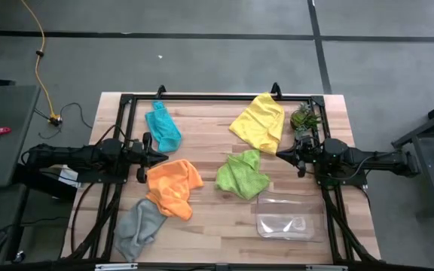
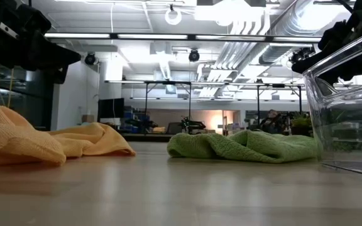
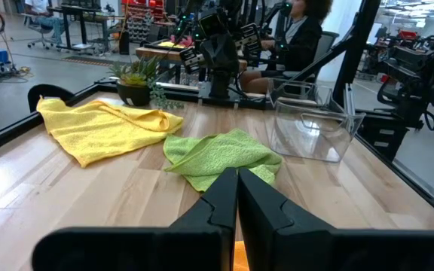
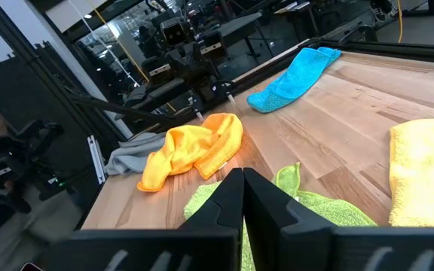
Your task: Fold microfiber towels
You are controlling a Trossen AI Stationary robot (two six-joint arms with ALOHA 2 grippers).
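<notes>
Two matte black, jointed robot arms are seen, built of rounded housings; the left gripper and right gripper are each formed of two dark, angular, tapering fingers; black cables are trailed alongside.

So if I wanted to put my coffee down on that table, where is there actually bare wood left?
Bare wood shows between the teal towel and the yellow towel, and along the near edge between the grey towel and the clear tray. It is crowded mid-table, where the orange towel and lime green towel lie between both shut grippers.
</notes>
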